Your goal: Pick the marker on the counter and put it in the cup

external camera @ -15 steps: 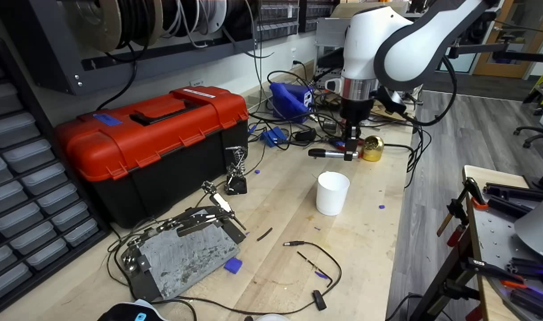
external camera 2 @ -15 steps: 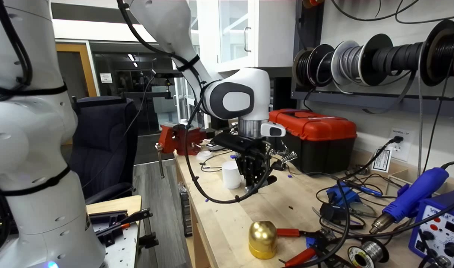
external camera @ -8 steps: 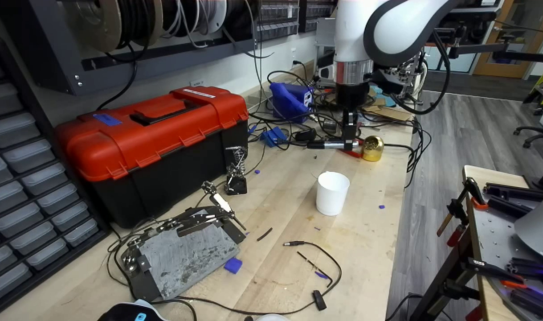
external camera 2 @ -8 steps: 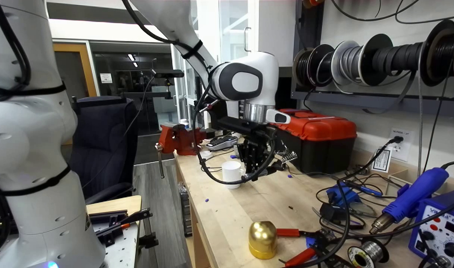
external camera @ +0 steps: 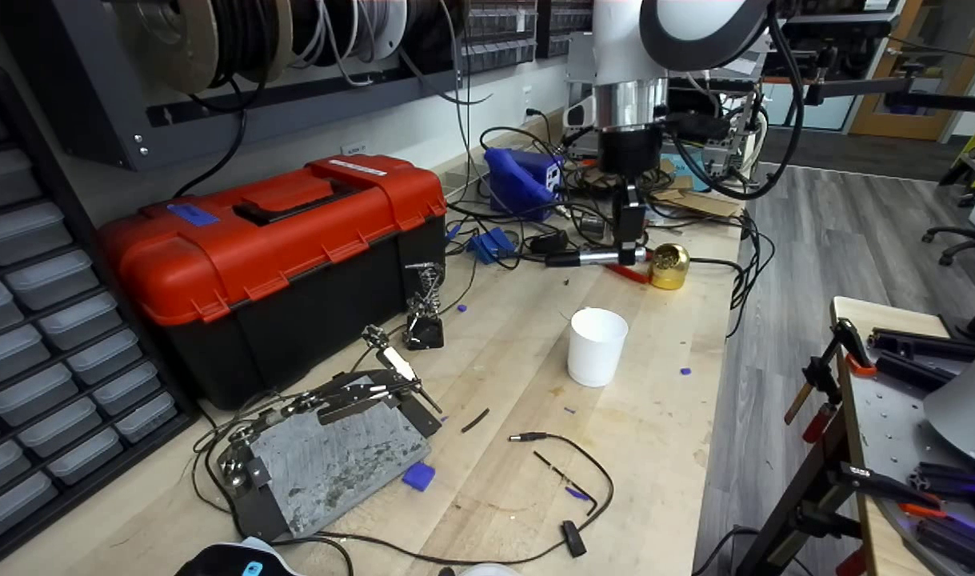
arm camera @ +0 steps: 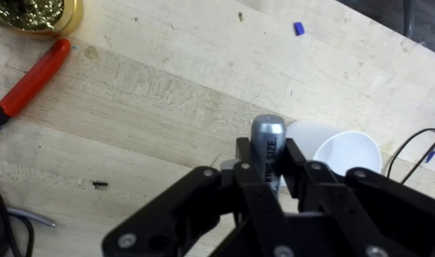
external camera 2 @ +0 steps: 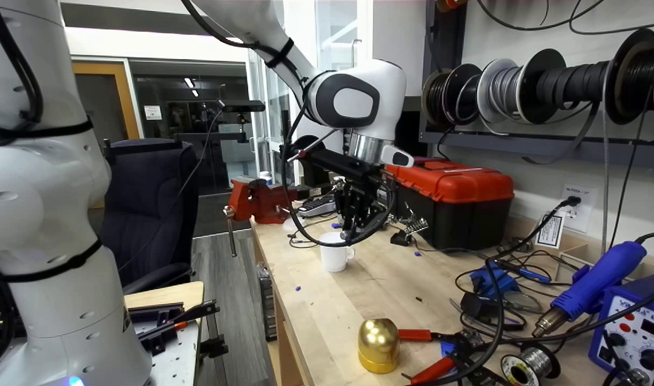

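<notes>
Worktop (external camera: pixel 655 456), pale wood: we list one white cup (external camera: pixel 597 352), upright. One marker (external camera: pixel 593 258), aloft, clamped crosswise in the end effector (arm camera: pixel 268 153) near its silver end, we judge, to leave the dark end free for entering the cup.

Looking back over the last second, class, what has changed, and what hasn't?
The fingers, gripping the marker, have risen higher above the counter and turned slightly, carrying it along; nothing was let go. The cup, toolbox and gold pot stayed put.
</notes>
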`<state>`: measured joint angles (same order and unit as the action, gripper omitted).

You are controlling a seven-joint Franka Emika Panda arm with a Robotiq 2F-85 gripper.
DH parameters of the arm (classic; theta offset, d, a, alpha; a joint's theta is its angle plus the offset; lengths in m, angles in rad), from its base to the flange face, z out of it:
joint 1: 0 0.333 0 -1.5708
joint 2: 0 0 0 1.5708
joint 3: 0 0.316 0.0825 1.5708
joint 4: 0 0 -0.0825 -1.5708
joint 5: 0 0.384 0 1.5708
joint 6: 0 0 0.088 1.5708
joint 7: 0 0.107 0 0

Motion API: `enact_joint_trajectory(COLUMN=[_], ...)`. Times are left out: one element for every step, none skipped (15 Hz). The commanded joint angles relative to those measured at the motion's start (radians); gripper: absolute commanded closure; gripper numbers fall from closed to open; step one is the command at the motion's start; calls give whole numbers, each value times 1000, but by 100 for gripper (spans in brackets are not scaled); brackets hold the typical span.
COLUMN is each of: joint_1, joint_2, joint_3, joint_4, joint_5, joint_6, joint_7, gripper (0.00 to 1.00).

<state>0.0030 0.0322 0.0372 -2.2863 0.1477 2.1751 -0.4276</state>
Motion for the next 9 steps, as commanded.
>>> enact_joint_trajectory(joint_1=[0,0,2,4,5,7,9,10,12], joint_2=[-66,-78,-86,-93,-99,-104,-107,-111,-113], joint_3=[-6,-8,-10,-10,-12,-12,-13,-14,-14], joint_4=[-11,-13,-12,-7,-3,1,5,7,9], joint_5=[33,32,28,22,18,12,7,2,-3], joint_6=[-94,-122,-151,-188,-220,-253,-280,-306,-329], joint_7=[-67,-84,-101,-122,-143,-169,-197,-231,-261], gripper=[94,94,94,94,94,94,94,94,94])
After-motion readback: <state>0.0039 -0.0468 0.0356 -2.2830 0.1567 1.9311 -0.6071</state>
